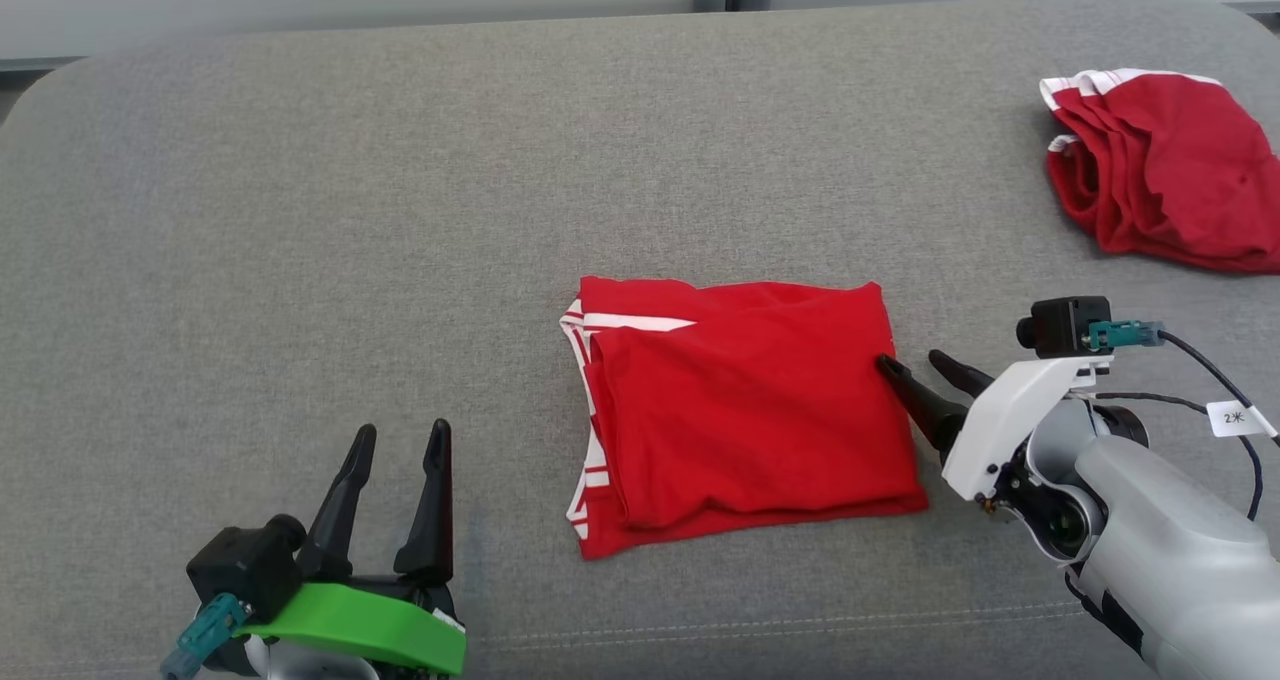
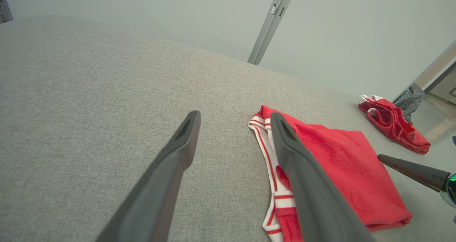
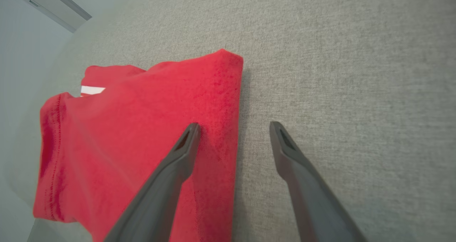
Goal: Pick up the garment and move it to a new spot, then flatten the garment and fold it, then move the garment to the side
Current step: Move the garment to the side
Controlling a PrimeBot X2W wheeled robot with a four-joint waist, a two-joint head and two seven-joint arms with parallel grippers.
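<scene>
Firstly, from the head view: find the folded red garment (image 1: 745, 415) flat on the grey cushion (image 1: 400, 210), reaching right up to the tips of the right gripper (image 1: 910, 360). Spread wide there and holding nothing, one tip over the cloth's edge and the other just outside it. Well apart from the left gripper (image 1: 403, 428), likewise wide and empty, tips aimed past the cloth rather than at it. Slightly longer across than deep, so long axis running from one set of fingers toward the other. Second red garment (image 1: 1165, 180) bunched far beyond the right tips; probably not the one being worked.

Next, from the left wrist view: left gripper (image 2: 235, 115) gaping over bare cushion, garment (image 2: 338, 163) off to the outer side of the finger at that view's right, partly hidden behind it.

Lastly, from the right wrist view: right gripper (image 3: 234, 125) astride the folded edge, garment (image 3: 135, 128) under and beyond the finger at that view's left, bare cushion under the other. Touching or hovering: cannot tell. Judging by this, nearer arm for the shift aside: the right, closing across that edge.
</scene>
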